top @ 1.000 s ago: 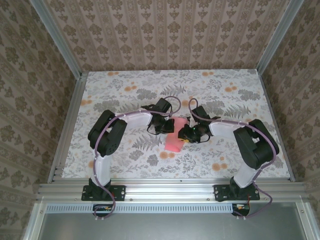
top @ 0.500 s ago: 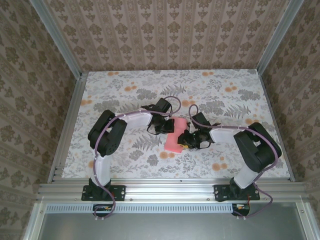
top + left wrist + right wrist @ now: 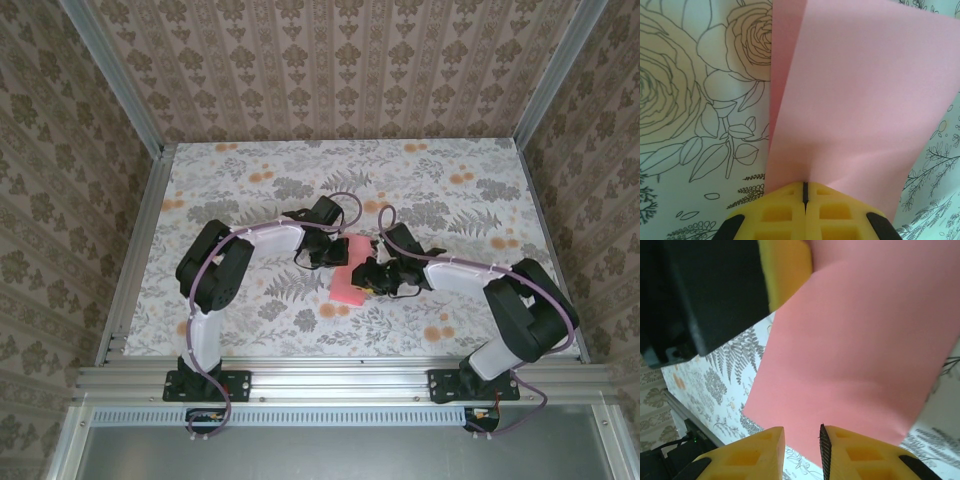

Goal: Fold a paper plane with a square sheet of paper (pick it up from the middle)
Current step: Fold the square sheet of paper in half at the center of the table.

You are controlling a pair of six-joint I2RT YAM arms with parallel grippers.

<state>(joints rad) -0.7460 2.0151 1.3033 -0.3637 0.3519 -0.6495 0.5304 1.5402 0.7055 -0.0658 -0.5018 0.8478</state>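
Currently logging one item, early fold stage.

Item: the square sheet of paper (image 3: 347, 279), salmon-pink, thin, matte.
Loc: centre of top view, between both wrists on the floral table (image 3: 450, 190), long axis running upper right to lower left of frame.
Condition: not a flat square as I read it. Left wrist cam shows two layers, a darker strip along the left edge under a paler upper flap, so approx. folded in half w/ edges not quite flush. Surface smooth, one soft buckle near the pads. No dart shape, no nose point yet.

Left gripper (image 3: 804, 194): pads clenched tight, seam a hairline. Paper is pinched at bottom centre of its frame & fans up toward upper right.

Right gripper (image 3: 802, 440): fingers parted w/ a narrow gap, bottom centre of its frame. Sheet's near edge sits just above that gap. Can't tell whether the edge is inside it. Not gripping anything as far as I see.

Step, my judgement: first crease work. Left anchors one end, right lines up on the free edge. Most of the task is left to do.

Next move needs: right to close squarely on the free edge, then carry it over w/o dragging the anchored end. Layers must align before pressing. Risk: thin paper slips, crease goes skew.
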